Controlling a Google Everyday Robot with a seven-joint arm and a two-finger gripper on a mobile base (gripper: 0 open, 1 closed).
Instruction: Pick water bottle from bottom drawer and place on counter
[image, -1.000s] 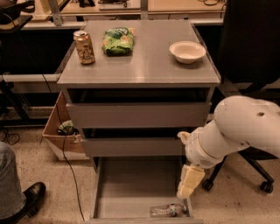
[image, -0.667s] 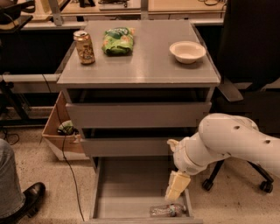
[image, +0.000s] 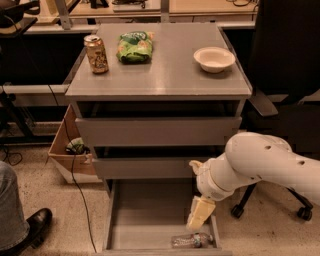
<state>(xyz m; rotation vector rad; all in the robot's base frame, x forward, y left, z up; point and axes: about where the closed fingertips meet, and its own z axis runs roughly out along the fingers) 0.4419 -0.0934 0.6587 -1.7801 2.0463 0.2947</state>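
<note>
Now the gripper (image: 200, 214) has swung toward frame left and lower (open or closed: cannot tell), hanging just above the water bottle (image: 192, 241) at the front of the bottom drawer (image: 145, 210); a grasp looks near.

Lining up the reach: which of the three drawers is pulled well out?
The bottom drawer, pulled far out with the water bottle lying at its front; the two upper drawers barely protrude. The gripper hangs above the bottle.
</note>
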